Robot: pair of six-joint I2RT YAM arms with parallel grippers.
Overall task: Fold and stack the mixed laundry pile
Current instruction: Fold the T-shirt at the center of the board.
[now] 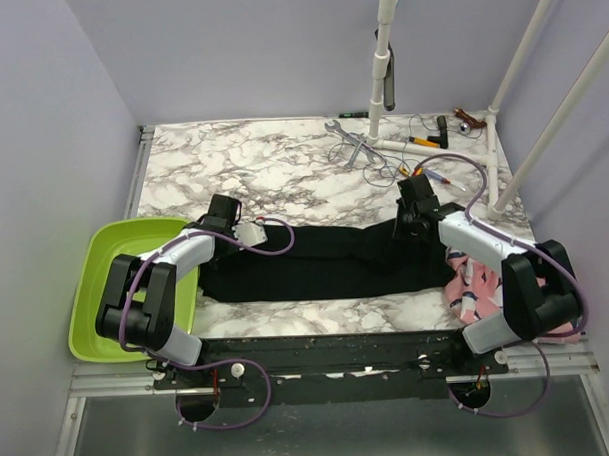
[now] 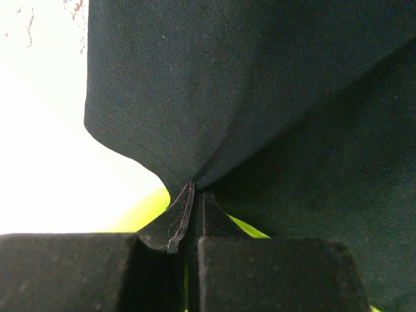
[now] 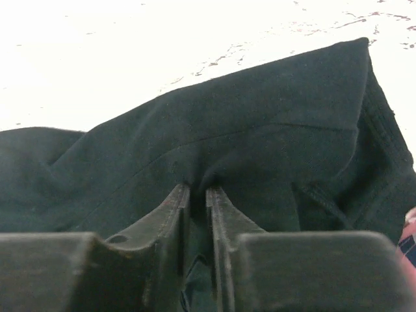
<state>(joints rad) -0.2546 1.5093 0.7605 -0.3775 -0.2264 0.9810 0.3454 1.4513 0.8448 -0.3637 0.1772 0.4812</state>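
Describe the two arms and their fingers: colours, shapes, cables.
The left arm and right arm have black joints and pale grey link covers, each trailing a purple cable. The fingers are matte black: blocky bases tapering to thin tips.

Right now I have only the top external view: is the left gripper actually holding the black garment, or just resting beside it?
Observer: Holding it. The left wrist view shows the left gripper shut, with a corner of the black garment pinched between its fingers.
Operator: And the right one?
Observer: In the right wrist view, the right gripper has its fingers almost together, with a fold of black cloth puckered between them.
Operator: Which part has the left caught?
Observer: A corner where the stitched hem ends.
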